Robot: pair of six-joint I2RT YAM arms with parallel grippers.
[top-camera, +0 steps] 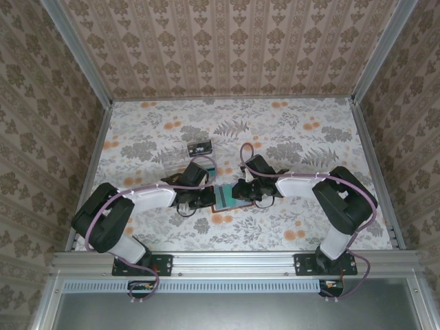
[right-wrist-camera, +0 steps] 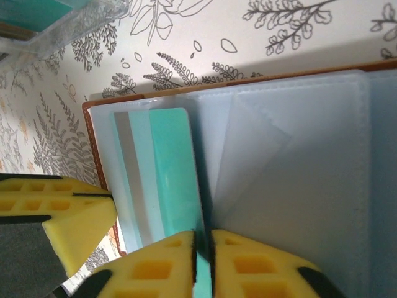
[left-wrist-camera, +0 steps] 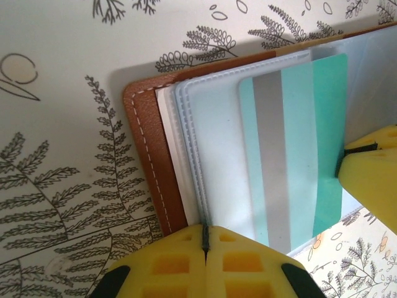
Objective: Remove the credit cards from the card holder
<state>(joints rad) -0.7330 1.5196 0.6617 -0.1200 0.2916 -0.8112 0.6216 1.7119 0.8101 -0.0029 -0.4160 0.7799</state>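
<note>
My left tool [left-wrist-camera: 205, 247] is clamped on a clear sleeve [left-wrist-camera: 217, 161] of the open brown card holder [left-wrist-camera: 147, 155] lying on the floral surface [top-camera: 309, 220]; opposite, my right tool [right-wrist-camera: 203, 257] stands slightly open around the edge of its teal card [right-wrist-camera: 173, 186]

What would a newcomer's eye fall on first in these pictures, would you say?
Most likely the teal card with its silver stripe, lying in the open brown card holder at the middle of the floral table. Two yellow tools are at it from either side: the left tool pinches a clear sleeve of the holder, and the right tool stands slightly open around the card's edge.
</note>
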